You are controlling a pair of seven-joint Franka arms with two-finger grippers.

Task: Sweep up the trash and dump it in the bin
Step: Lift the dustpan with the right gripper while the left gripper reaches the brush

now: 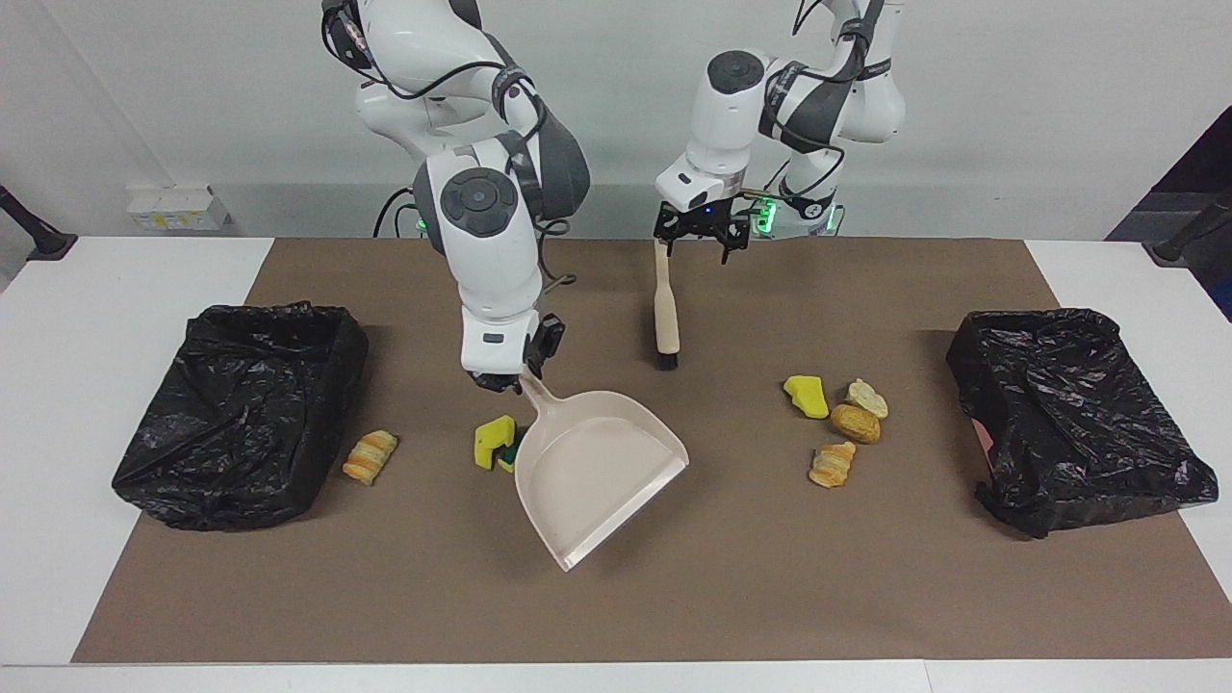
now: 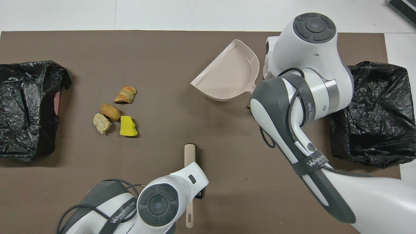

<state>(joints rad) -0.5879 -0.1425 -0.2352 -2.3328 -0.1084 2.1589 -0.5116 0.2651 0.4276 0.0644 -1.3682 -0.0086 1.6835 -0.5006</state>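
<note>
Facing view: your right gripper (image 1: 500,377) is clamped on the dustpan (image 1: 597,472) handle, pan angled mid-frame beside the sponges (image 1: 499,443), probably to catch them; left gripper (image 1: 701,236), fingers apart, hangs over the brush (image 1: 665,308) handle, upper centre. Overhead view: bread scraps (image 2: 113,112) left of centre; both bins (image 2: 27,107) show no trash.
</note>
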